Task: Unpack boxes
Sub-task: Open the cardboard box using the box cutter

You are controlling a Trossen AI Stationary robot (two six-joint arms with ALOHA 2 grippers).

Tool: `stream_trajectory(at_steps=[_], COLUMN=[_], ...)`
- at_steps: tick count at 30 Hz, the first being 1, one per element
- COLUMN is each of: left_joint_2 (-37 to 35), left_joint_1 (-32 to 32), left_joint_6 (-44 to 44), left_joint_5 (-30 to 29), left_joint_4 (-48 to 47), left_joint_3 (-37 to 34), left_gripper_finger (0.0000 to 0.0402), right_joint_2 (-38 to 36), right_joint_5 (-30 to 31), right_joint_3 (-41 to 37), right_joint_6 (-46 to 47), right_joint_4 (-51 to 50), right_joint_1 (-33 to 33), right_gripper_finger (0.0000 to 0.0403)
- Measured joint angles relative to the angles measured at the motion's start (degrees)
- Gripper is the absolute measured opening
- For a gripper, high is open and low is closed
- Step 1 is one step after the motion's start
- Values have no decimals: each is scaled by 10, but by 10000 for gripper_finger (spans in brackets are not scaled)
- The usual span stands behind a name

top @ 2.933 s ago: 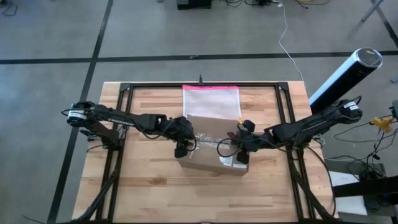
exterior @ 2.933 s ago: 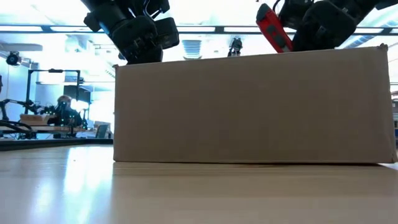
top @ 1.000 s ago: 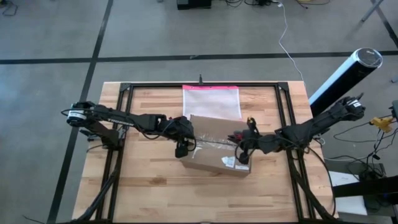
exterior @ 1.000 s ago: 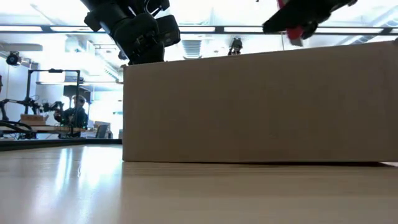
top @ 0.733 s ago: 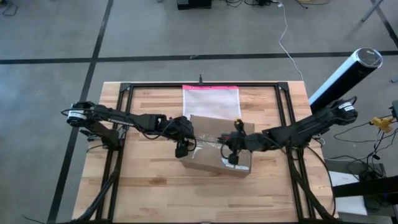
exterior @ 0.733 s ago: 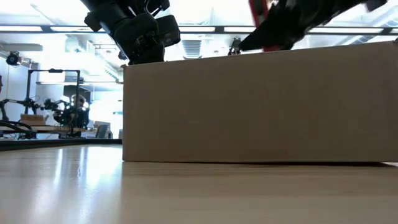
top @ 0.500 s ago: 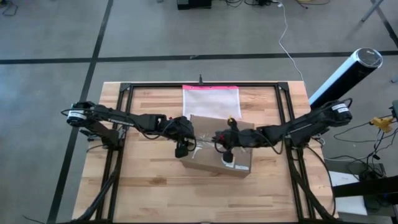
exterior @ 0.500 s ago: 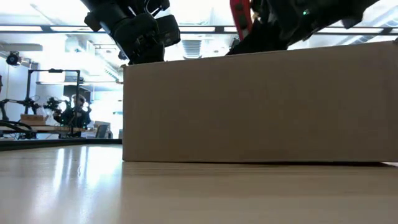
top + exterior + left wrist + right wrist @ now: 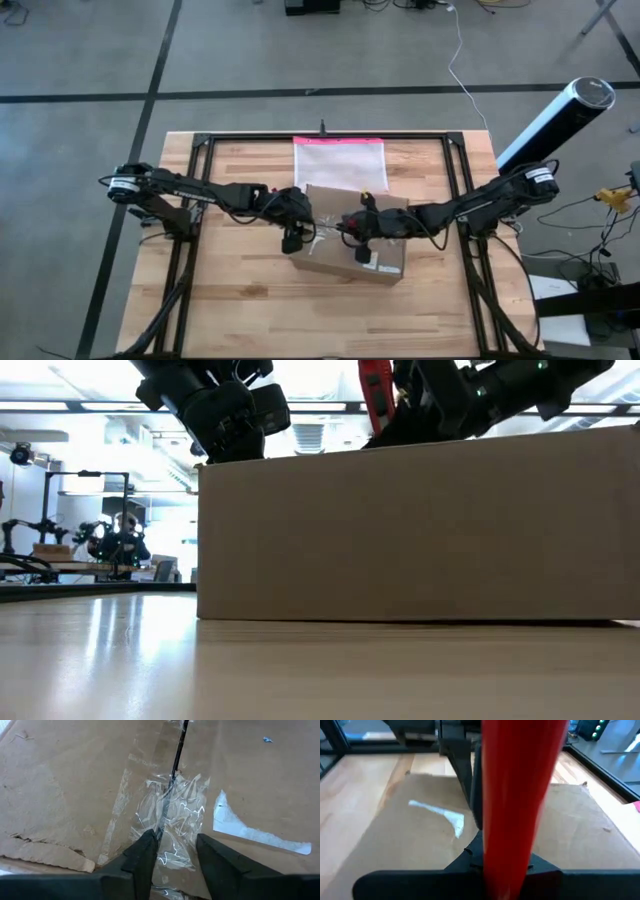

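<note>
The brown cardboard box (image 9: pixel 330 205) stands on its bottom at the table's middle and fills the low view (image 9: pixel 420 530). Crinkled clear tape (image 9: pixel 172 815) runs along its top seam, and white labels (image 9: pixel 250 827) are stuck on the top. My left gripper (image 9: pixel 293 238) stands open over the left end of the seam (image 9: pixel 175 842). My right gripper (image 9: pixel 360 238) is over the middle of the box top, shut on a red tool (image 9: pixel 520 795). A pink-edged pouch (image 9: pixel 339 160) lies flat just behind the box. My left gripper has one fingertip (image 9: pixel 147 845) on each side of the taped seam at the box's left end; I cannot tell whether they touch the cardboard. My right gripper pinches the red tool's body (image 9: pixel 507 862) between its two fingers, reaching in from the table's right and slanting down. The tool stands nearly upright above the box top (image 9: pixel 375 395); its lower end is hidden.
A black metal frame (image 9: pixel 200 145) runs round the table. A grey-and-white cylinder (image 9: pixel 555 120) leans past the table's far right corner. Bare wood (image 9: pixel 300 320) lies in front of the box. A person (image 9: pixel 120 540) is in the room far behind.
My right gripper has travelled along the box top toward the table's left, from near the right end to the middle, carrying the red tool, which now stands more upright. The box has shifted slightly to the right, and my left gripper has stayed where it was.
</note>
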Motion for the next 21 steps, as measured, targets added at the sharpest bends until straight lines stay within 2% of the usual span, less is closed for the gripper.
stream_trajectory(at_steps=[8,21], left_joint_2=[0,0], left_joint_1=[0,0], left_joint_6=[1,1], left_joint_5=[0,3], left_joint_4=[-1,-1], left_joint_3=[0,0], left_gripper_finger=[133,139], right_joint_2=[13,9], right_joint_5=[0,-17], right_joint_3=[0,0], right_joint_6=[-34,-39], right_joint_4=[16,12], right_joint_1=[-7,-20], right_gripper_finger=[5,5])
